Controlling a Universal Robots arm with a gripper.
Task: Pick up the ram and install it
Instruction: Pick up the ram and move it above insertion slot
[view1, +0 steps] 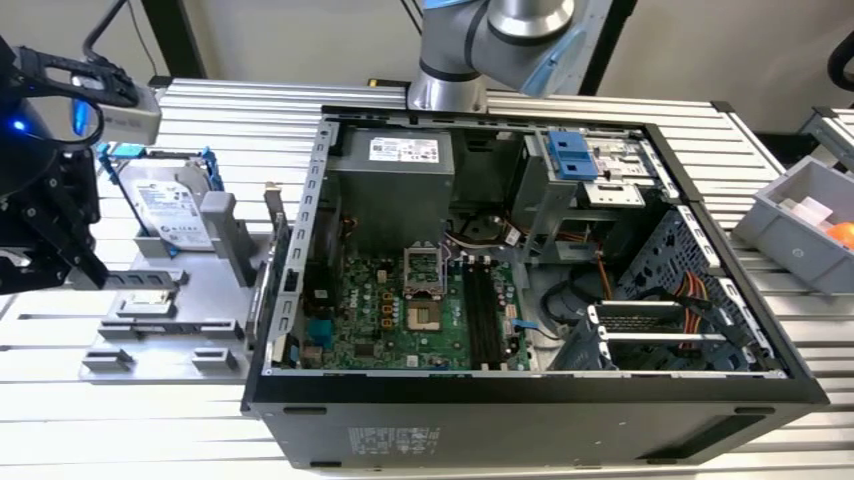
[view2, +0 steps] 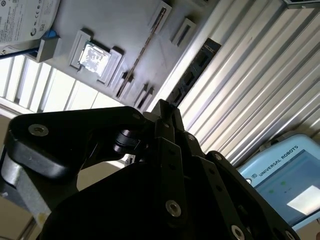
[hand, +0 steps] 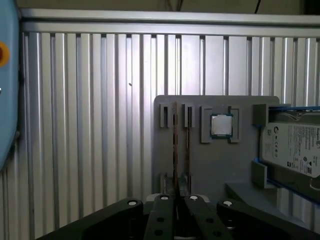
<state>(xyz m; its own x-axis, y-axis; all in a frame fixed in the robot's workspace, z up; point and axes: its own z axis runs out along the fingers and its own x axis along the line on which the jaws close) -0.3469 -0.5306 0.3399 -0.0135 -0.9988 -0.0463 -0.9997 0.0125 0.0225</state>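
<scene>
The ram (hand: 175, 145) is a thin stick standing on edge in the slotted holders of a grey fixture (hand: 200, 165); in the second wrist view the ram (view2: 142, 55) runs slantwise across the same fixture (view2: 120, 30). My gripper (hand: 178, 199) hangs above the fixture, in line with the ram's near end and apart from it, fingers together and holding another ram stick. In the exterior view the gripper (view1: 60, 272) is at the far left, over the fixture (view1: 167, 335). The long black slots (view1: 481, 320) lie on the motherboard inside the open computer case (view1: 534, 385).
A processor chip (hand: 220, 125) sits in the fixture beside the ram, and a silver hard drive in a blue frame (view1: 174, 210) stands behind it. A grey bin (view1: 801, 235) is at the exterior view's right. A light-blue pendant (view2: 285, 175) lies on the ribbed table.
</scene>
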